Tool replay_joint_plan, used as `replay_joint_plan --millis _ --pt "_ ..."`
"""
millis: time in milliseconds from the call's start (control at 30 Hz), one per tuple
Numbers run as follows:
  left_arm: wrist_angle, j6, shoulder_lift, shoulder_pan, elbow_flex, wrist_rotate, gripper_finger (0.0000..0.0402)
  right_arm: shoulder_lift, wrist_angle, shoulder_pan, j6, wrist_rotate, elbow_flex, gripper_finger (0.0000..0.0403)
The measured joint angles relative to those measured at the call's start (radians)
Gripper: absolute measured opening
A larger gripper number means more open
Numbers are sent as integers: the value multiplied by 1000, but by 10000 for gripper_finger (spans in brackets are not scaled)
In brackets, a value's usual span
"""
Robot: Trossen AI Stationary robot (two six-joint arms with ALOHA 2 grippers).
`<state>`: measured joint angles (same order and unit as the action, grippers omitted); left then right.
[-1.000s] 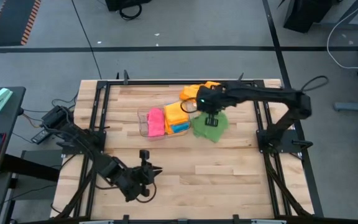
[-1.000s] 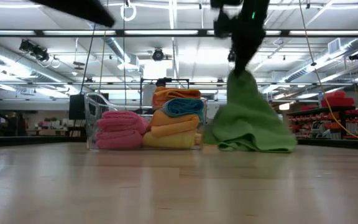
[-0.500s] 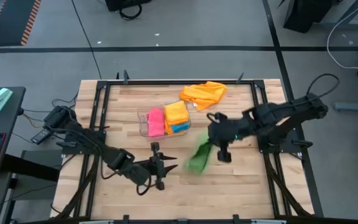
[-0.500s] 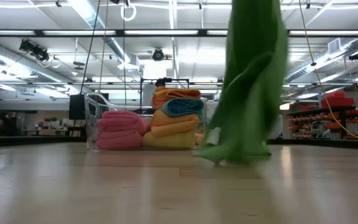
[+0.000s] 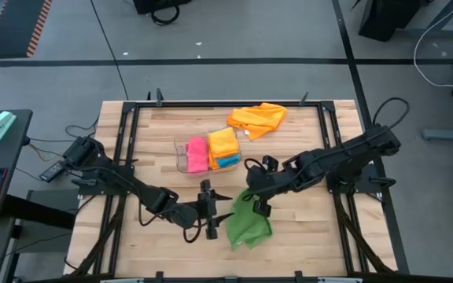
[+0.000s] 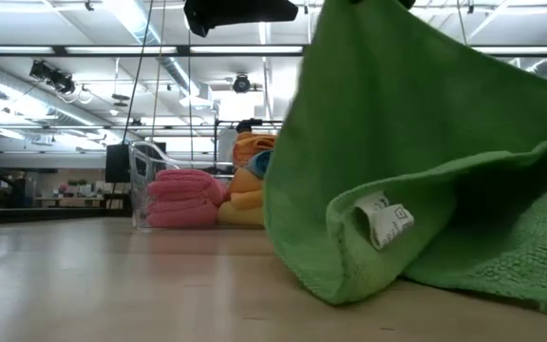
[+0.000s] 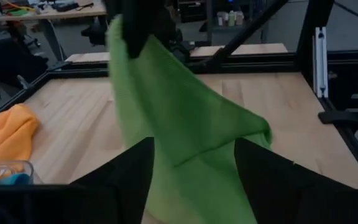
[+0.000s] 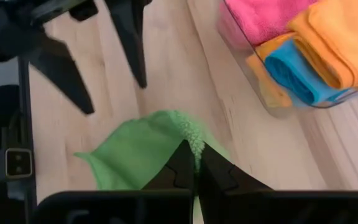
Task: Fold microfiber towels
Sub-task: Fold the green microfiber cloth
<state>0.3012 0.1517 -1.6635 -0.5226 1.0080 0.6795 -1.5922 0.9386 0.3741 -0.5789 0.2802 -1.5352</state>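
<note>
Green towel [image 5: 248,224] carried from beside the clear bin [image 5: 181,146] to the near centre of the bench [image 5: 305,228] within the last second; lower edge now resting on the wood, upper corner held aloft. Right gripper [image 5: 255,194] fingers clamped together on that corner. Left gripper [image 5: 211,211] brought in from the near-left area to just beside the towel, fingers [image 7: 127,172] spread apart and pointing at the hanging cloth, not yet closed.

Judged state: spreading stage begun, second corner about to be taken; no fold made.

Towel appearance: bright green, soft looped pile, draped in loose creases, white care tag [image 6: 386,219] showing at the folded-over edge. Orange towel [image 5: 257,118] lying loose at the far edge. Pink, orange and blue towels folded in the bin.
</note>
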Motion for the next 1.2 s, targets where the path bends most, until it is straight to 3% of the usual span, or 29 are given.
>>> replay_joint_plan --millis 433,533,1000,1200 --pt "-22 21 -33 66 0 19 243 30 -147 -12 69 23 0 19" --pt "-91 44 -35 68 0 19 241 30 -142 -11 74 23 0 20" --pt "-384 260 -32 17 0 15 172 69 -131 12 97 51 -31 21" --pt "-355 291 -32 8 0 -141 153 69 -152 15 127 122 -31 21"
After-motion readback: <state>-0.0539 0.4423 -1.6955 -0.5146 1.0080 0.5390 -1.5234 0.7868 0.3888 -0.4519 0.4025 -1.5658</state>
